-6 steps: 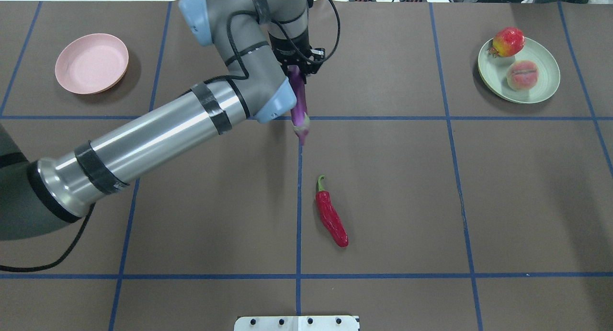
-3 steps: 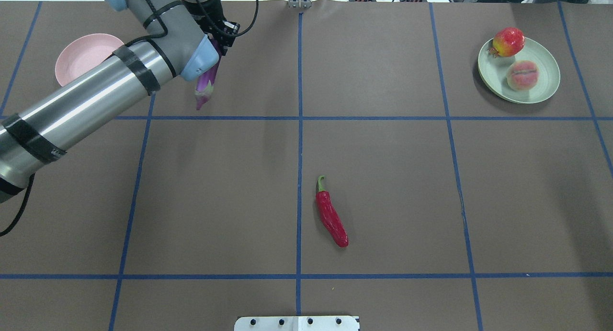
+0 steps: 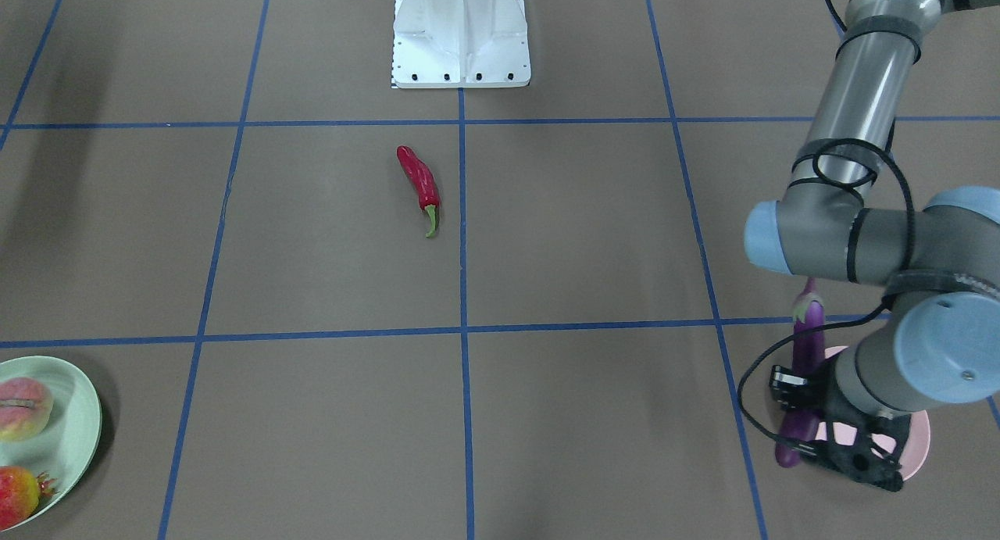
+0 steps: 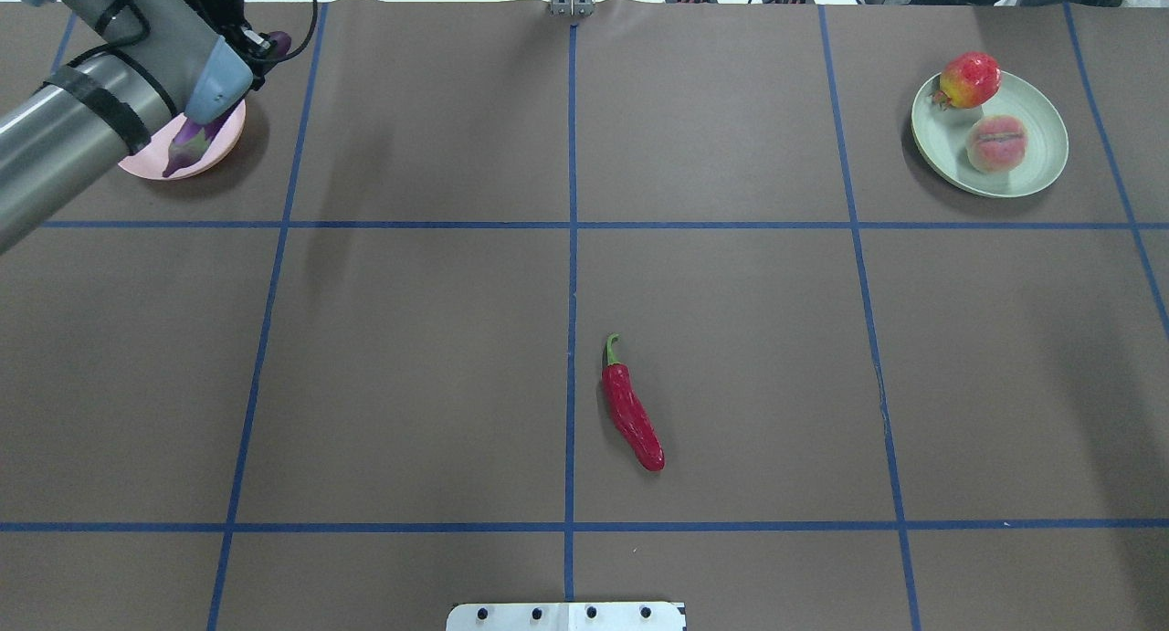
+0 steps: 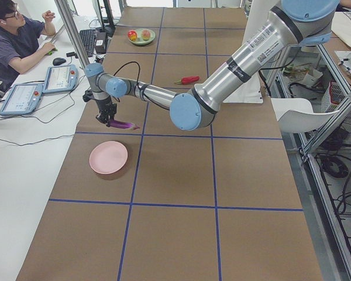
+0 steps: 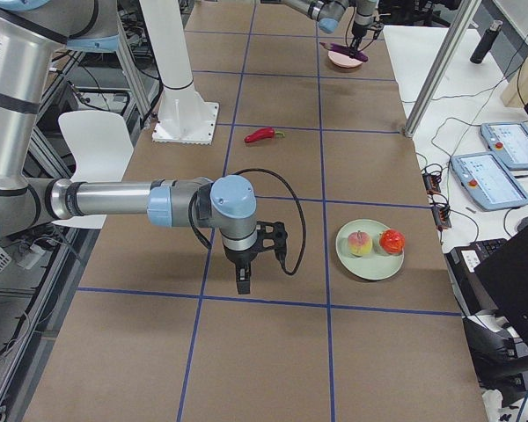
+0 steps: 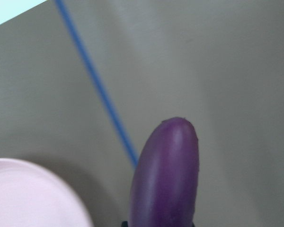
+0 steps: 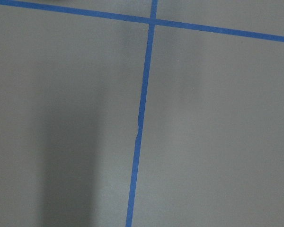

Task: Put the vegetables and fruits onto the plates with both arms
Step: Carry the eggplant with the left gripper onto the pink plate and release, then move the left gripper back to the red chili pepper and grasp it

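Matte brown tabletop: mint plate holds pomegranate, peach; left gripper clamps glossy eggplant above pink plate; right gripper: empty, cannot tell whether open or closed.

table: brown, blue tape grid | white chair | white desk

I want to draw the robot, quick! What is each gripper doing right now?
Left gripper: closed on the eggplant.
Right gripper: empty above the table; cannot tell whether open or closed, only a side view shows it.
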